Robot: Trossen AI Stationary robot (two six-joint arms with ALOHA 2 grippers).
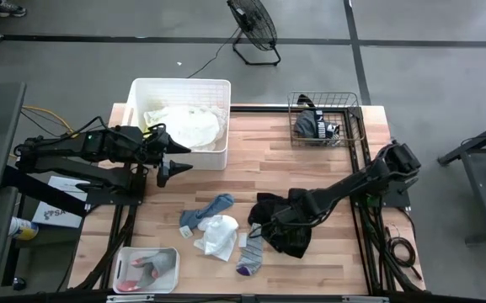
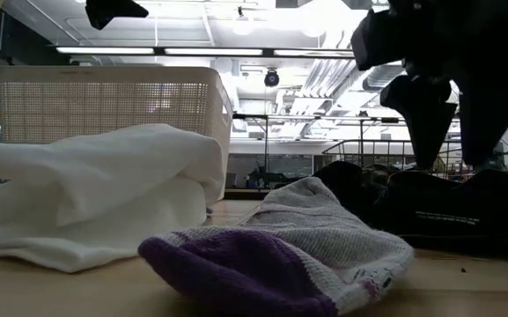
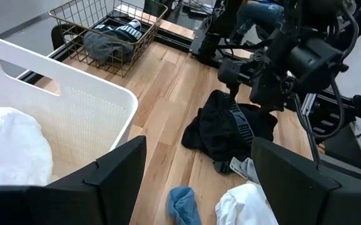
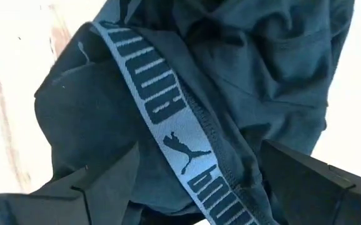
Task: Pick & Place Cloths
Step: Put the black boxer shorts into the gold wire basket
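My right gripper [image 1: 269, 220] hung right over the dark garment [image 1: 286, 225], a soft, crumpled heap on the wooden table [image 1: 310, 168]. My two fingers there stood wide apart with nothing between them. My right wrist camera showed the cloth up close: smooth dark knit with deep folds, and a paler stretchy waistband [image 4: 167, 131] with big letters running across it. From above, those letters were too small to read.

My left gripper [image 1: 175, 164] waited beside the white plastic bin [image 1: 217, 88], with its fingers spread apart and holding nothing. The bin had flat walls with tiny holes, like a net. Inside lay a puffy white cloth [image 1: 188, 126] and a bit of yellow [image 1: 152, 118].

In the middle of the table were a rolled blue sock [image 1: 213, 208], a rumpled white cloth [image 1: 219, 236] and a grey sock with a purple toe [image 1: 249, 257]. The low camera showed that sock [image 2: 289, 255] very big, so I could see its bumpy knit. It also hid most of the table behind it.

A wire basket [image 1: 354, 114] at the far edge held dark clothes [image 1: 310, 126], bunched so I could not tell what they were. A small white tray [image 1: 125, 273] at the near corner held something grey and pink [image 1: 147, 269]. Only the top camera showed that tray.
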